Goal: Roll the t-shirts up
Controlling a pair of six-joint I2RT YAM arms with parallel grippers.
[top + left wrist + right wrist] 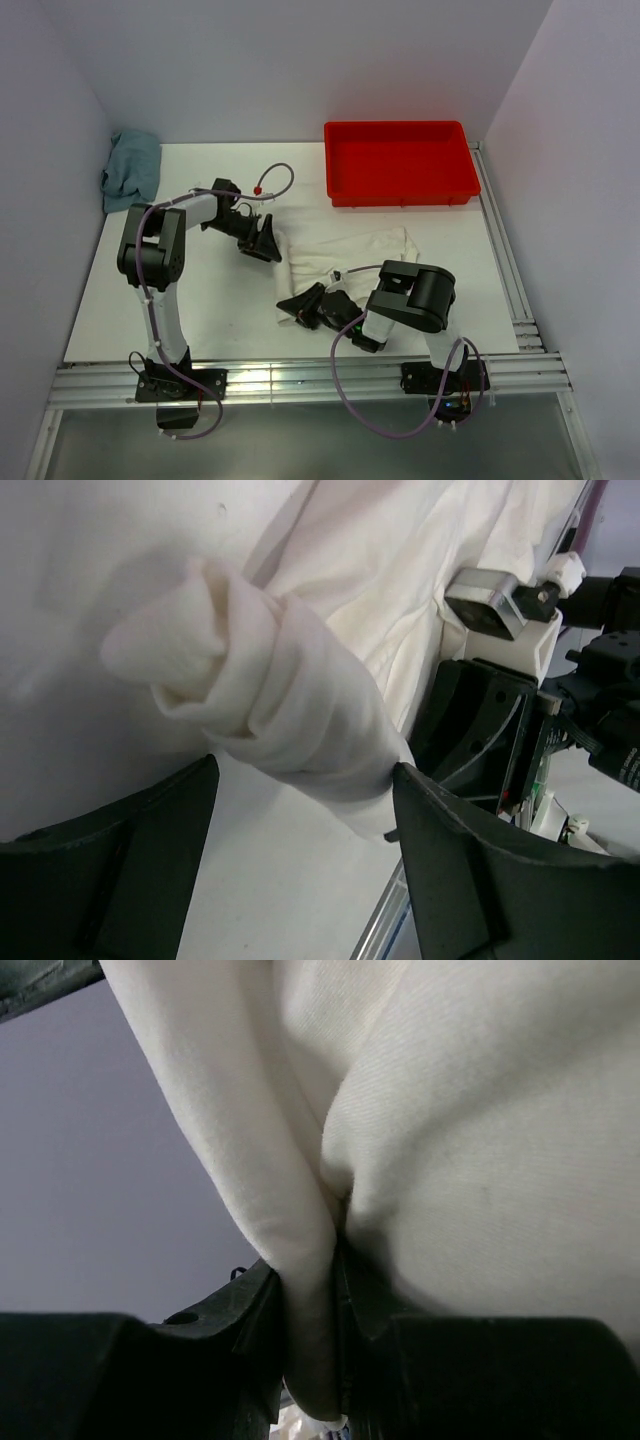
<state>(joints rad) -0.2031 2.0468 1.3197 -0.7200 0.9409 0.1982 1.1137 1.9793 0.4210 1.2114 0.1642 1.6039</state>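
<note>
Top view first. Shows the t-shirt (360,250) lying mid-bench (230,320), on the near side of the red tray (400,160) and well apart from the blue cloth (132,168) in the far left corner. Puts the left gripper (262,243) at the shirt's far left edge and the right gripper (305,305) at its near left corner. Hard to trace the hem here (cream cloth on a white bench). Reads as rolling under way: left edge wound up, the rest flat and reaching right toward the tray.

Left wrist view next. Shows the wound part as a loose tube, its open end (160,650) pointing up and left in this picture, its long axis slanting down toward the right arm (500,710). Judged against the top view, so runs far-to-near between the two grippers, crosswise to the unrolled cloth. Finds the left gripper (305,850) with jaws wide apart, the tube just beyond the fingertips (150,840), one wall brushing or nearly brushing the other finger; nothing held.

Right wrist view last. Finds the right gripper (335,1320) clamped on a pinched fold of the t-shirt (480,1140), cloth bulging above the jaws.

Next move, by judgement: calls for closing the left gripper on the tube's far end, then turning both ends over together toward the tray, keeping the axis straight to avoid a cone.
</note>
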